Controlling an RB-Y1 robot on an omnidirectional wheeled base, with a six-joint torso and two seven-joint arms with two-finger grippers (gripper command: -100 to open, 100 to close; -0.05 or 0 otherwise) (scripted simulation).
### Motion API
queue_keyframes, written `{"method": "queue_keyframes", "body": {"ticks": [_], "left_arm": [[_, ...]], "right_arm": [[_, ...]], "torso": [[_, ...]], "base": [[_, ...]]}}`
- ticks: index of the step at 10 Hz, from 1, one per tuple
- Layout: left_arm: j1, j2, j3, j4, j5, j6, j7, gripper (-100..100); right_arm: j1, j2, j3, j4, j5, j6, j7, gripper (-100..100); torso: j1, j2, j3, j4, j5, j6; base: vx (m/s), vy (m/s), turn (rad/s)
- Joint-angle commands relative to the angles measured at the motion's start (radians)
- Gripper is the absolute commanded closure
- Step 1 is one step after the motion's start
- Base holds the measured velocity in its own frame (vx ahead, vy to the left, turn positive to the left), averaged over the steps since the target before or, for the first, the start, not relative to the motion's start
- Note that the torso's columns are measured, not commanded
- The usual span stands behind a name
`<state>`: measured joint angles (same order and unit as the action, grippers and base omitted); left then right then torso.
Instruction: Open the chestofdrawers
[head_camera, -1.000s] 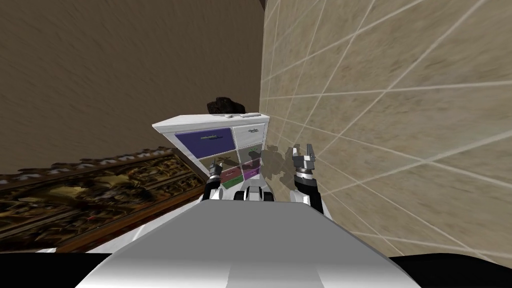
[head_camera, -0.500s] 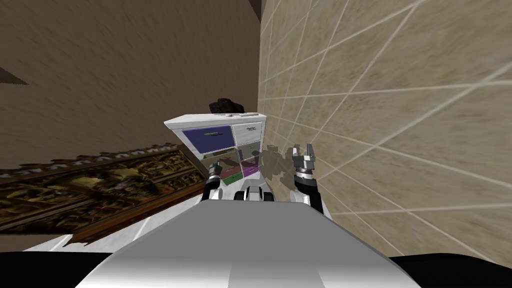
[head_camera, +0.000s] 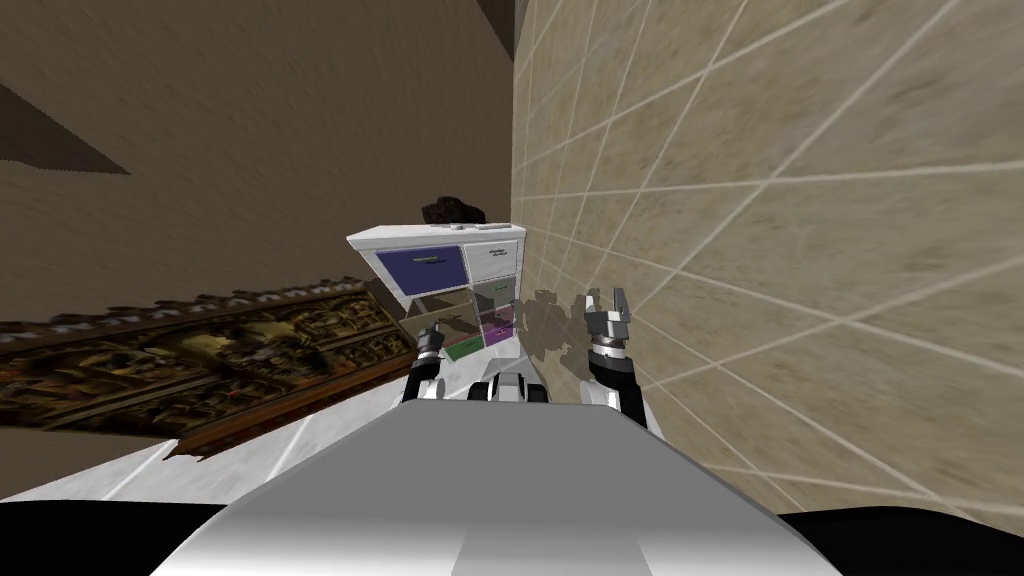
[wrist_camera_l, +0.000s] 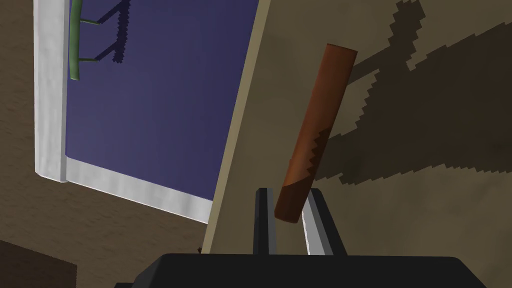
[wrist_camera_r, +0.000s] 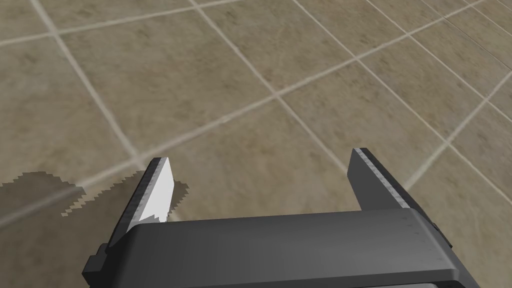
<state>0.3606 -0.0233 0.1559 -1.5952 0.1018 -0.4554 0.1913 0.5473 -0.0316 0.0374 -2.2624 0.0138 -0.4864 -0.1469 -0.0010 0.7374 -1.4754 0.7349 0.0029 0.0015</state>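
- Reddish-brown cylindrical handle (wrist_camera_l: 315, 135) on the tan drawer front (wrist_camera_l: 410, 200) is clamped between the left gripper (wrist_camera_l: 287, 196) jaws.
- White chest of drawers with coloured fronts (head_camera: 440, 238) stands ahead against the beige tiled wall (head_camera: 760, 200). It looks smaller than a second ago, so I am backing away, probably pulling that drawer out.
- Left wrist view gives the grip. Head view gives the right gripper (head_camera: 606, 297), jaws apart, beside the wall.

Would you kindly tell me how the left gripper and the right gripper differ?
The left gripper is shut on the brown handle; the right gripper is open and holds nothing. The left gripper faces the chest of drawers; the right gripper faces a tiled surface. Both have thin blade-like fingers.
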Motion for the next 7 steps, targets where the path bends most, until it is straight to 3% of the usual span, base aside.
{"method": "queue_keyframes", "body": {"ticks": [1,7], "left_arm": [[0.011,0.002,0.004,-0.052,0.002,0.042,0.003,-100],[0.043,0.009,0.015,-0.206,0.009,0.170,0.012,-100]], "right_arm": [[0.000,0.000,0.000,0.000,0.000,0.000,0.000,0],[0.000,0.000,0.000,0.000,0.000,0.000,0.000,0]], "torso": [[0.004,-0.006,-0.004,0.000,-0.001,-0.001],[-0.001,0.004,0.001,0.004,-0.003,-0.001]], "base": [[0.000,0.000,0.000],[0.016,-0.001,-0.008]]}}
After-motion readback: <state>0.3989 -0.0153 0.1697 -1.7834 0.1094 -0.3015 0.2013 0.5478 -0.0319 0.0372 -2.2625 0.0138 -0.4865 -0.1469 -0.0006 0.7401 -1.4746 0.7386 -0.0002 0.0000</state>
